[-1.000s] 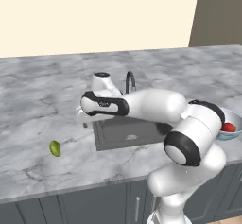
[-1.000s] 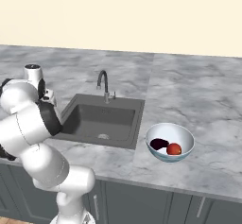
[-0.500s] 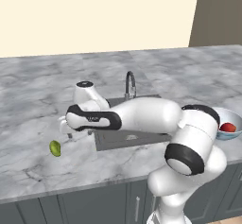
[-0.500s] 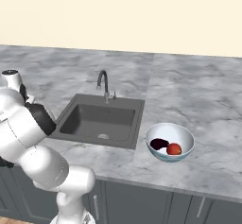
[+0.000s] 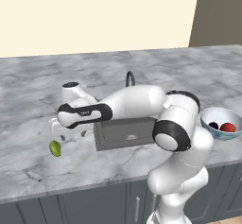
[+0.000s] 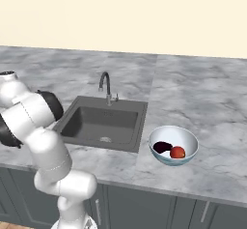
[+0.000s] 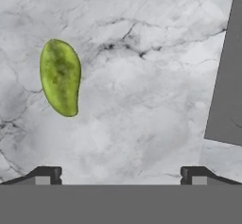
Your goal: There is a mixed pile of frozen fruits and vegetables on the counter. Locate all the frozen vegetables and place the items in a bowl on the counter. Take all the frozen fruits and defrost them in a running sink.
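The long grey-and-white veined marble counter (image 5: 28,171) runs off both base views. The white arm hides part of the square dark grey sink (image 6: 103,122). Near the front edge, the wide pale blue-white bowl (image 6: 189,144) holds a dark purple eggplant (image 6: 162,147) and red ball (image 6: 177,152). The spread, empty gripper (image 5: 66,133) hangs near a mottled yellow-green oval fruit (image 7: 60,76) left of the sink.

Both base views look forward and down from behind the arm, one from its left, one from its right. They share the counter (image 5: 28,171), the sink (image 6: 103,121) mid-frame and the bowl (image 6: 174,146). The hand view looks straight down, close over the counter, a yellow-green fruit (image 7: 60,76) at upper left.
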### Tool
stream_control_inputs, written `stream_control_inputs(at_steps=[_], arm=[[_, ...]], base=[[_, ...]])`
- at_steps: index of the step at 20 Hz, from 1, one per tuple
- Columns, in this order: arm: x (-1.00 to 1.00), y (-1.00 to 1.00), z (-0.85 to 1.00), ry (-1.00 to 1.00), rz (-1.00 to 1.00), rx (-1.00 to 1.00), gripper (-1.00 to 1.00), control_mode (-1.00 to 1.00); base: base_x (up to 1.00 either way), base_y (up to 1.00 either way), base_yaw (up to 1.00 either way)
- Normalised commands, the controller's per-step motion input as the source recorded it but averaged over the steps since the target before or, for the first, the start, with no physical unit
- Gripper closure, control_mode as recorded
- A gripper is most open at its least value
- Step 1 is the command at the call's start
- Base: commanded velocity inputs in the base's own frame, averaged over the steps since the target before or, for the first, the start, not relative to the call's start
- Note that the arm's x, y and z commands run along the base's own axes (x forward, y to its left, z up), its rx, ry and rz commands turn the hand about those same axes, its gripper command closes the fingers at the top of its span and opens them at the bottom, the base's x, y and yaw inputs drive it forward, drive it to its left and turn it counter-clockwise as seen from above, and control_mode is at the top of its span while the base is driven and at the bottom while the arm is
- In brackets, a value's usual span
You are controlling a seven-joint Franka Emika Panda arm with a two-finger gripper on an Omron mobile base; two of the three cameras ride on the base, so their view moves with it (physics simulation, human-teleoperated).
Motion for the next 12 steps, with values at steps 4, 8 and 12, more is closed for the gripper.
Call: stream_control_inputs(at_steps=[4, 8, 12], arm=[[0.1, 0.56, 0.01, 0.17, -0.03, -0.17, -1.0, -1.0], [0.13, 0.44, -0.21, 0.14, 0.0, -0.08, -1.0, -1.0], [0.18, 0.36, -0.39, 0.04, 0.0, -0.06, -1.0, -1.0]], base=[[0.0, 0.0, 0.0], [0.0, 0.0, 0.0], [0.0, 0.0, 0.0]])
